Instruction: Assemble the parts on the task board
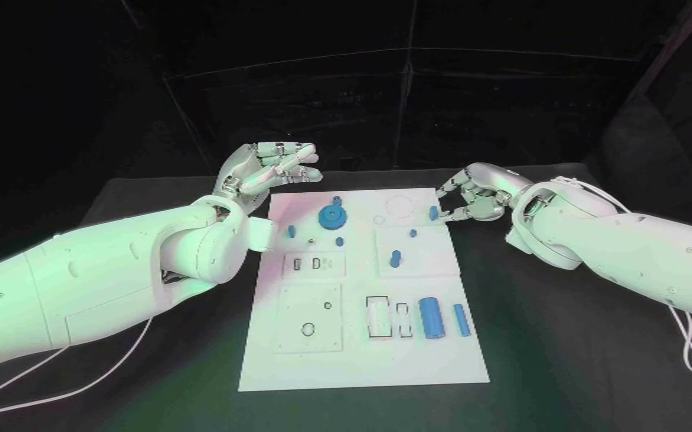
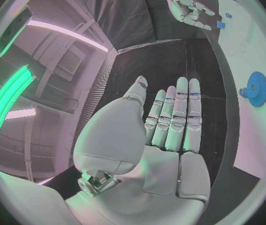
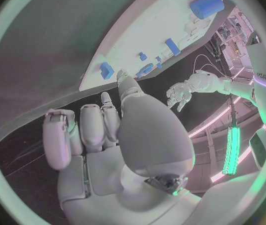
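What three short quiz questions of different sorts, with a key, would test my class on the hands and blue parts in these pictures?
1. True or false: the left hand holds the blue gear.
2. Which hand has fingers by the small blue part at the task board's far right edge? A. left B. right
3. Fill in: the large blue cylinder lies on the board's ____ part, nearer the robot.

Key
1. False: the left hand is open, fingers straight, beside the board's far left corner; the gear sits on the board.
2. B: the right hand.
3. Near.
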You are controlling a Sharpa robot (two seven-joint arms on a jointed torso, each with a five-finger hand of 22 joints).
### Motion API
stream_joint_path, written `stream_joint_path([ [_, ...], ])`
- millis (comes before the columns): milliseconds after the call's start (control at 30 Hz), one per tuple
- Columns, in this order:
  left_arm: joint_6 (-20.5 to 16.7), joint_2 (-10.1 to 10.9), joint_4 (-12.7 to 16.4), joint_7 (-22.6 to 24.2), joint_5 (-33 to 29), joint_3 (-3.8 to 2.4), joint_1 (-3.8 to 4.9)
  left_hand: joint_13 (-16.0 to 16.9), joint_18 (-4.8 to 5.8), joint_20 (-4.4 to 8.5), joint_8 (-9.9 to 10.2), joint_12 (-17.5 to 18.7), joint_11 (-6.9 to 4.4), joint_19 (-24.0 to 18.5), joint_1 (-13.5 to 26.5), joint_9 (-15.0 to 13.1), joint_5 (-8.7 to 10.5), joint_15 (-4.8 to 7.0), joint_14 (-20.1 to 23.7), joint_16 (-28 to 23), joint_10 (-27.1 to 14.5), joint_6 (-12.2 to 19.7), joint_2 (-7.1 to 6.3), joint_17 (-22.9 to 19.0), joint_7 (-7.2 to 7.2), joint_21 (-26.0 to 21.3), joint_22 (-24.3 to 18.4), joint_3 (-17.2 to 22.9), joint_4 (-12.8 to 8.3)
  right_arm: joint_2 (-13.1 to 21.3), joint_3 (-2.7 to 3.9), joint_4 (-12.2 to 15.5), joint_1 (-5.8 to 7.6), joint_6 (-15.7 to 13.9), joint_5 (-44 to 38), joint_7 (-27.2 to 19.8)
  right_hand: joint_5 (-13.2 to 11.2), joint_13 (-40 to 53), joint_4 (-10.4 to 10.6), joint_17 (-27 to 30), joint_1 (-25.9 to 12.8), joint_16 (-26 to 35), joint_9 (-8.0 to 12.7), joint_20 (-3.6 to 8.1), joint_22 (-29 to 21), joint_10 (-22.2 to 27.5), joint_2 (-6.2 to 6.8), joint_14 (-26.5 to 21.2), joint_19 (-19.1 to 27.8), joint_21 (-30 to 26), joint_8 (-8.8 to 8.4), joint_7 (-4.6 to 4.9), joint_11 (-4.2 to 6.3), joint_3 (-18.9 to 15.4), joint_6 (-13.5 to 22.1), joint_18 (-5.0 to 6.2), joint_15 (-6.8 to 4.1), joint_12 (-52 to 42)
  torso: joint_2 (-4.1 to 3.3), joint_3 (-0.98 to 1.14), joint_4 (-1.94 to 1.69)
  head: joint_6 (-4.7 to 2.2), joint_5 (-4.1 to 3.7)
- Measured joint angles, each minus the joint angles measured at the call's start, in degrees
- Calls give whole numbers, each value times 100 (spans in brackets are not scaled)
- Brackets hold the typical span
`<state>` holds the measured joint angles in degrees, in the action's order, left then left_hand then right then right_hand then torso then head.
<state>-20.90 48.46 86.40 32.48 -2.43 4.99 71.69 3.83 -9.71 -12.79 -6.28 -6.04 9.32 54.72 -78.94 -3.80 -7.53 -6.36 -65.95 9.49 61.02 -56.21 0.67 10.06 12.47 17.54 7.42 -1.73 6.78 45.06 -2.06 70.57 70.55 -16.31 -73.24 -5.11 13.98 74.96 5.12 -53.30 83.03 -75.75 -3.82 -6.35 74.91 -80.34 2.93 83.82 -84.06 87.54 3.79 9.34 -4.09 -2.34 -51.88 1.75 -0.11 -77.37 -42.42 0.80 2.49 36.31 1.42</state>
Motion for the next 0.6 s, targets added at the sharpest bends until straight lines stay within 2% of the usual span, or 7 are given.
stream_joint_path([
  [467, 18, -17, -28, -5, 0, 0, -2, 0, 0, 0, 0, 0, 0, 0, 0, 0, 0, 0, 0, 0, 0, 0, 0, -1, 0, 0, 1, 0, 0, -224, 0, -333, -64, 67, 38, -101, -30, 15, -19, -2, 106, 0, -13, 0, 0, 0, -113, 0, 0, 0, 0, -1, 0, 19, -61, 0, 0, -6, 2, 1, -11, 21, 1],
  [600, 20, -20, -31, -6, 0, 1, -2, 0, 0, 0, 0, 0, 0, 0, 0, 0, 0, 0, 0, 0, 0, 0, 0, -1, 0, 0, 1, 0, 0, -266, 1, -380, -66, 71, 48, -102, -188, 21, -42, -5, 83, 0, -21, 0, 0, 1, -238, 0, 0, 0, 36, 2, -1, 42, -168, 0, 0, -35, 2, 1, -7, 23, 6],
])
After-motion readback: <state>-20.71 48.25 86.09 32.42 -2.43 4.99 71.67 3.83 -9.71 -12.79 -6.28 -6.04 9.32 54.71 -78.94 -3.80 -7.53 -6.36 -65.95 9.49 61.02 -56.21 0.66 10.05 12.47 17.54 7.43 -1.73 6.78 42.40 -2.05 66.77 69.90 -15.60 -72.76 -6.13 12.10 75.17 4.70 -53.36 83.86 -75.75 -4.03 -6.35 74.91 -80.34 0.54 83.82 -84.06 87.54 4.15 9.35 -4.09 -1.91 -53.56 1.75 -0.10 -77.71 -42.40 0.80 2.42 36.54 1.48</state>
